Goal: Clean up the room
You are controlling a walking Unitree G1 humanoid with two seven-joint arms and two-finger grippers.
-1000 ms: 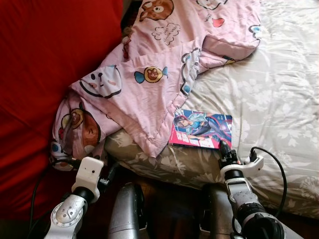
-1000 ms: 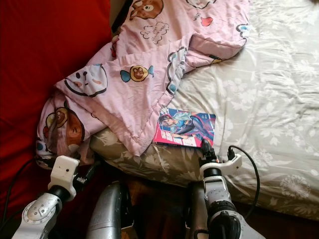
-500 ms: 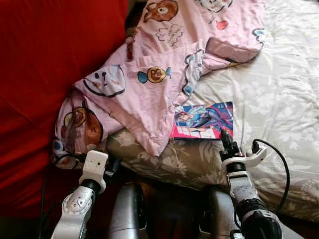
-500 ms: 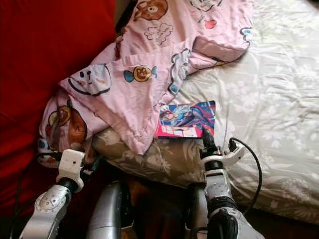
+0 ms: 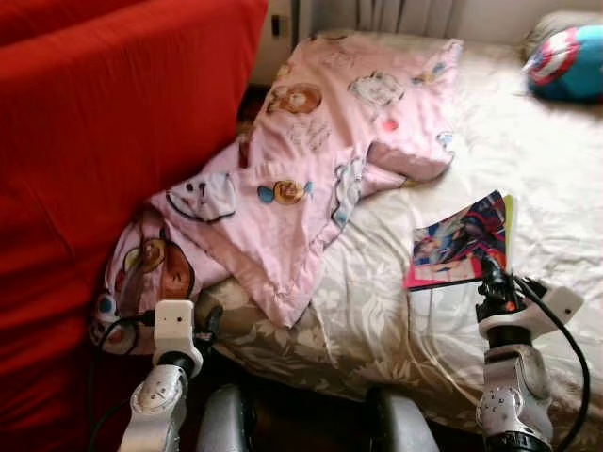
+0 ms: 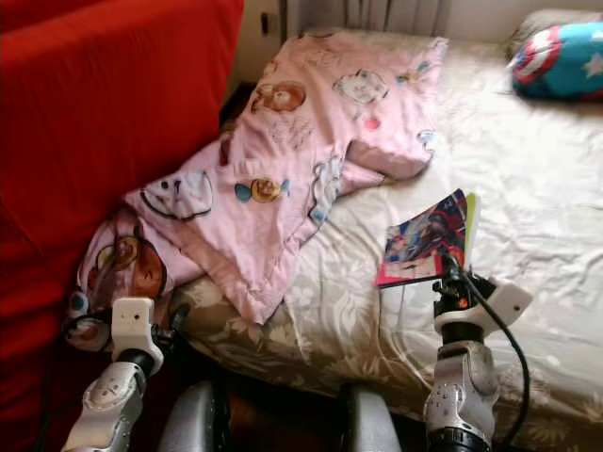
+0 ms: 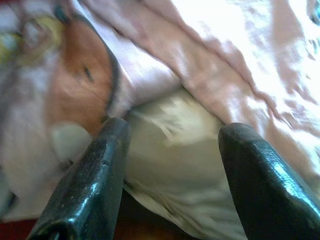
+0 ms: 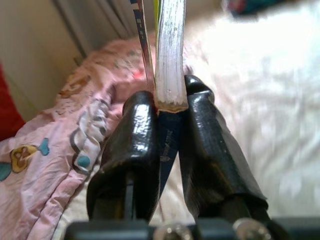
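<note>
While the right pincer (image 5: 492,273) was clamped tight on the comic book (image 5: 462,240), raised above the bed (image 5: 565,188) at four o'clock from the pink blanket (image 5: 311,160), a firm grip mattered; the left pincer (image 7: 167,175) stood open, empty.

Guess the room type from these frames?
Most likely a bedroom: a bed with a floral cover, a pink cartoon-print blanket across it, and a cushion at its far end.
</note>
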